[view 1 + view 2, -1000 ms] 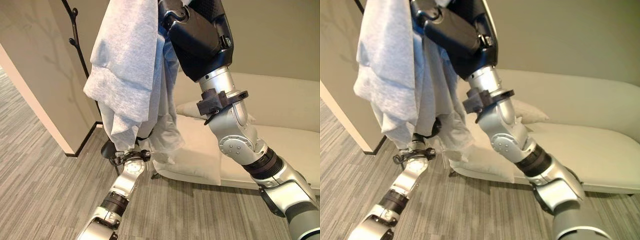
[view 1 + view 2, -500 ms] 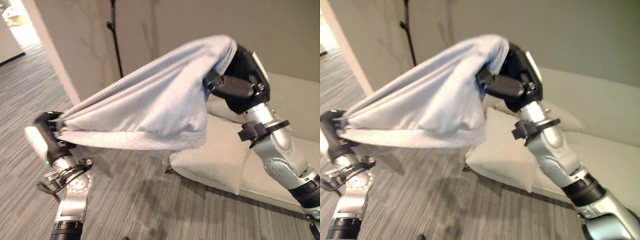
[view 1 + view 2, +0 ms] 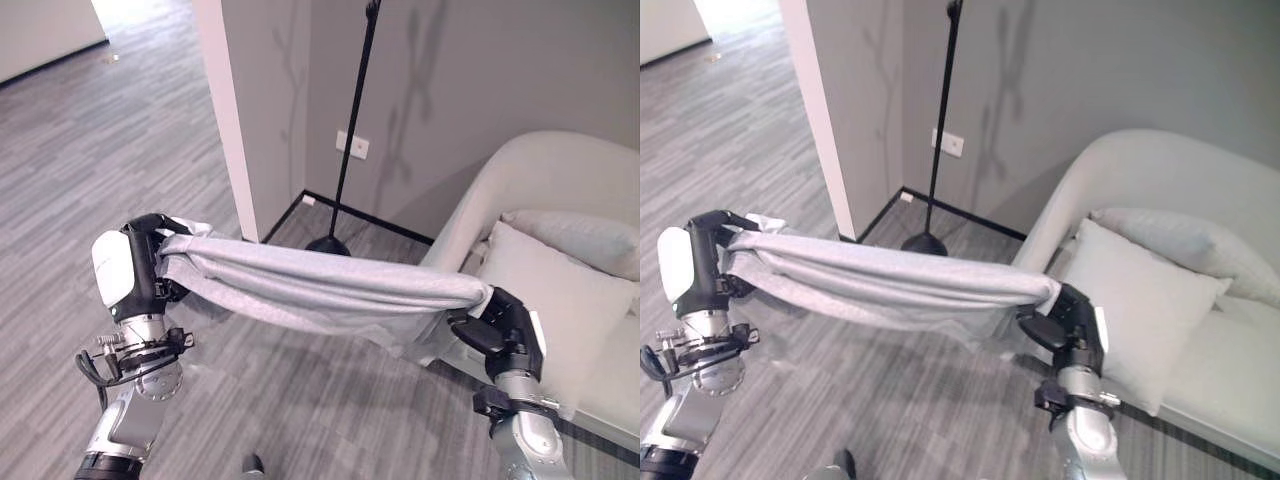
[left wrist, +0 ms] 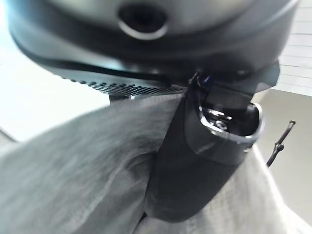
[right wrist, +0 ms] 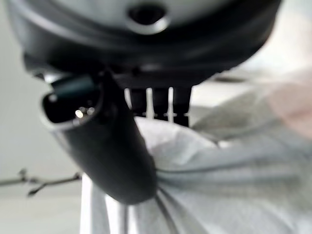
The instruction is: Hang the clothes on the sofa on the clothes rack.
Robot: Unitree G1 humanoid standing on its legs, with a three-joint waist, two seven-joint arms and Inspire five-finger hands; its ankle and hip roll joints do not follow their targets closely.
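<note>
The left hand (image 3: 140, 270) is raised, fingers curled round one bunched end of the grey garment (image 3: 320, 290). The right hand (image 3: 505, 335) is raised at about the same height, thumb and fingers pinching the other end. The garment spans between both hands above the floor (image 3: 120, 130), sagging slightly. Beyond the right hand, the sofa (image 3: 560, 180) carries two cushions (image 3: 540, 290). Farther back, the rack (image 3: 350, 130) stands on the floor near the wall corner (image 3: 235, 110).
</note>
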